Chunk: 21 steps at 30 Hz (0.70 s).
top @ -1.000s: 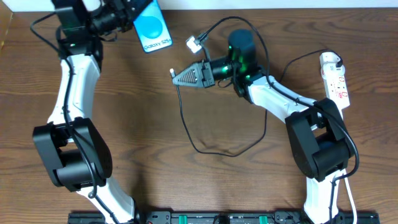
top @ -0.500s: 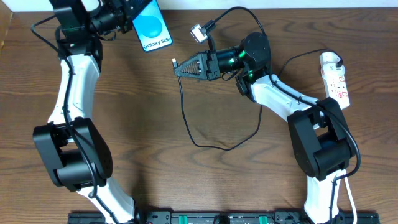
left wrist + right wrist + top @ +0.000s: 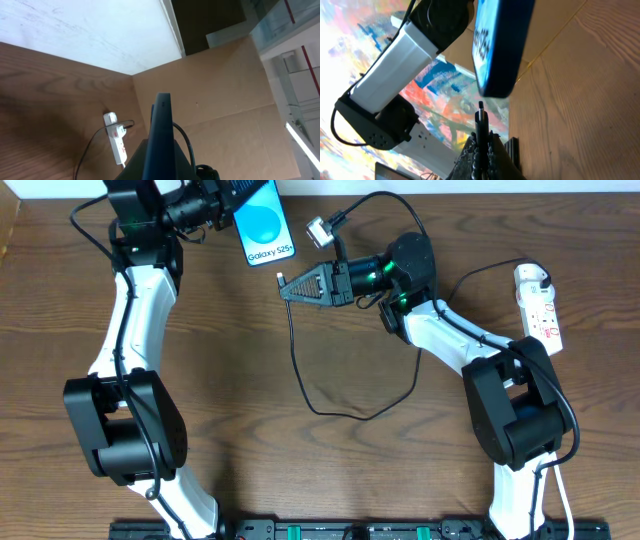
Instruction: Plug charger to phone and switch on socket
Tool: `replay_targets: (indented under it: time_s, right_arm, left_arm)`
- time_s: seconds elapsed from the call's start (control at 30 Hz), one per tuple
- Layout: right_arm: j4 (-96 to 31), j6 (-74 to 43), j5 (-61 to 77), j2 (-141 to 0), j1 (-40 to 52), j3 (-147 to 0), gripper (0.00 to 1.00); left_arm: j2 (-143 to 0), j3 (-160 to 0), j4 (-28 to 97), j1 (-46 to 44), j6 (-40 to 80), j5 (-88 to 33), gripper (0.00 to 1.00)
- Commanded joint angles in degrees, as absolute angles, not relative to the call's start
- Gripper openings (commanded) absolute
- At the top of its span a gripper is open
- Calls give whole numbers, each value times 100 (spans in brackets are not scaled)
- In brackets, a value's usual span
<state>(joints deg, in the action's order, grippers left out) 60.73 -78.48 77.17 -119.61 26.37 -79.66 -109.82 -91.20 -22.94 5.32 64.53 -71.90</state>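
Left pincer (image 3: 228,198) of mine clamps the phone (image 3: 266,230); my right pincer (image 3: 292,288) pinches the charger (image 3: 300,370) tip, just short of the phone's edge.

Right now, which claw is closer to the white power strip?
Right. The right claw, pinching the charger plug, is mid-table left of the power strip; the left claw, holding the phone, is farther left.

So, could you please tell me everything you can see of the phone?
The phone is a slim black-edged slab, its bright blue screen showing a lighter circle and "Galaxy S25+". The left gripper holds it by its far end, raised in the air and tilted. The charger's plug tip sits just short of its lower edge, not inserted.
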Motion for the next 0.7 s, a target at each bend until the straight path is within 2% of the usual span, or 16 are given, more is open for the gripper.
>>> replay_targets:
  time_s: [0.0, 0.67]
  right_arm:
    - [6108, -7929, 7511, -12001, 2617, -7968, 1]
    - [6110, -8123, 7179, -12001, 2613, -7968, 1]
  left_arm:
    - [-10844, -9161, -2351, 484, 6501, -7306, 7]
    - [-10844, -9161, -2349, 467, 6477, -7432, 8]
